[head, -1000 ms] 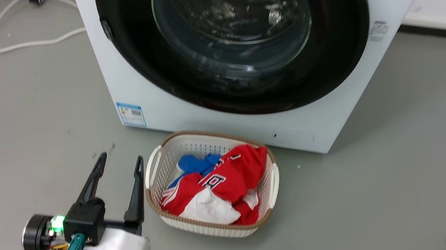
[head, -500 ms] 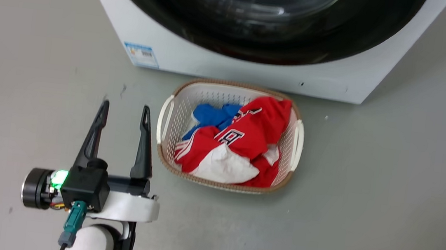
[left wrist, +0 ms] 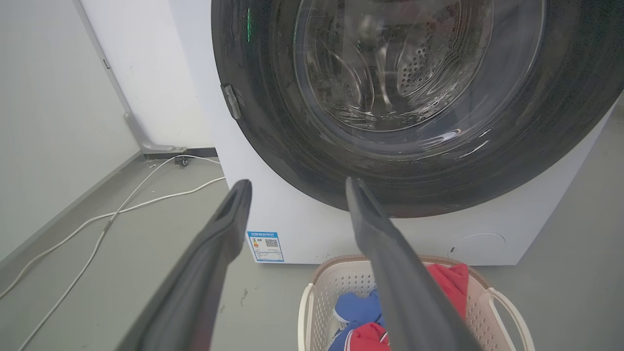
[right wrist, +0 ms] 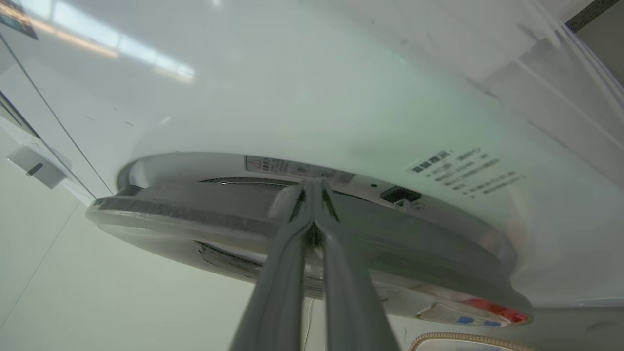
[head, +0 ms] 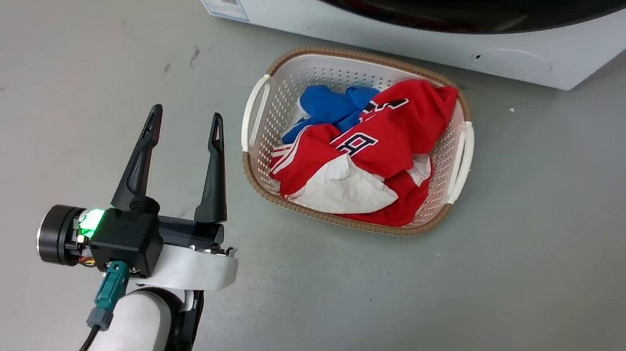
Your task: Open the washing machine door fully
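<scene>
Grey floor [head: 510, 289]; in the left wrist view, white cables [left wrist: 112, 214] trail by the wall [left wrist: 48, 97]. Left gripper [head: 185, 114] hovers spread beside the basket [head: 255, 105]. The door [left wrist: 273, 146] fronts the machine [head: 363, 29]. Right wrist view: right gripper [right wrist: 312, 181] pressed together, tips at the door's rim.

Bright, even light, soft shadows; glare streaks the white machine body [right wrist: 122, 53] in the right wrist view.
</scene>
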`<state>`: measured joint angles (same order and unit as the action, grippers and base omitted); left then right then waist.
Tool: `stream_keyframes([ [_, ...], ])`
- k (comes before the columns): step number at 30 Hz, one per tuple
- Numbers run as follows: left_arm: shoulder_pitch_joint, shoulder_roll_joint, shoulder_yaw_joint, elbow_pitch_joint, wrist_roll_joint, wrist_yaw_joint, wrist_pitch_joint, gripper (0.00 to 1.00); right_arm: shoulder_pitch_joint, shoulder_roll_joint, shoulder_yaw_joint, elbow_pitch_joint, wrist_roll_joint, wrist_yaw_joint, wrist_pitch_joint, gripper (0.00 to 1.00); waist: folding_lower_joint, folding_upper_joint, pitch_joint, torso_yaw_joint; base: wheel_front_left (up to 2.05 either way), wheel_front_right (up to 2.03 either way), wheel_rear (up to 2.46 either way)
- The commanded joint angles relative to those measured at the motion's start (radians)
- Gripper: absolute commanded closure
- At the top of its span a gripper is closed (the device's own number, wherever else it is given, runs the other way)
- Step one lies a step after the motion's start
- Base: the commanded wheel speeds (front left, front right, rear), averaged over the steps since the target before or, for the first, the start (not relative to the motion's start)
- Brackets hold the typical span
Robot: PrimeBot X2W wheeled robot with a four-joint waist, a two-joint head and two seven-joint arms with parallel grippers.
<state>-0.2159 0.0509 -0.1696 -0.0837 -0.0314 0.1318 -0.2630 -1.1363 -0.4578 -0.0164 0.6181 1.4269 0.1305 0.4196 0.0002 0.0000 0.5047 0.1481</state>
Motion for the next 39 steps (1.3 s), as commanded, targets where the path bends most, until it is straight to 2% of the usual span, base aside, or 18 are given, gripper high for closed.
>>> stream_keyframes([
  [1, -0.015, 0.000, -0.001, -0.003, -0.004, 0.002, -0.003, 0.00, -0.014, -0.004, 0.005, 0.007, -0.006, 0.000, 0.004, 1.00, -0.0002, 0.0000, 0.009, 0.008, 0.00, 0.00, 0.00],
  [8, -0.022, -0.001, -0.007, -0.004, -0.008, 0.010, -0.003, 0.00, -0.068, 0.009, 0.058, 0.056, -0.051, 0.000, 0.040, 1.00, -0.0002, 0.0000, 0.025, 0.018, 0.00, 0.00, 0.00],
  [16, -0.022, 0.000, 0.002, 0.003, -0.006, 0.008, -0.003, 0.00, -0.004, 0.023, 0.103, 0.027, -0.036, 0.002, 0.127, 1.00, -0.0002, 0.0000, 0.021, 0.007, 0.00, 0.00, 0.00],
  [29, 0.020, 0.004, 0.028, 0.010, 0.019, -0.008, -0.003, 0.00, 0.261, 0.032, 0.145, -0.200, 0.033, 0.001, 0.200, 1.00, -0.0002, 0.0000, -0.063, -0.039, 0.00, 0.00, 0.00],
  [39, 0.059, 0.006, 0.036, 0.023, 0.021, -0.016, -0.003, 0.00, 0.513, 0.071, 0.191, -0.413, 0.095, 0.001, 0.231, 1.00, -0.0002, 0.0000, -0.143, -0.051, 0.00, 0.00, 0.00],
])
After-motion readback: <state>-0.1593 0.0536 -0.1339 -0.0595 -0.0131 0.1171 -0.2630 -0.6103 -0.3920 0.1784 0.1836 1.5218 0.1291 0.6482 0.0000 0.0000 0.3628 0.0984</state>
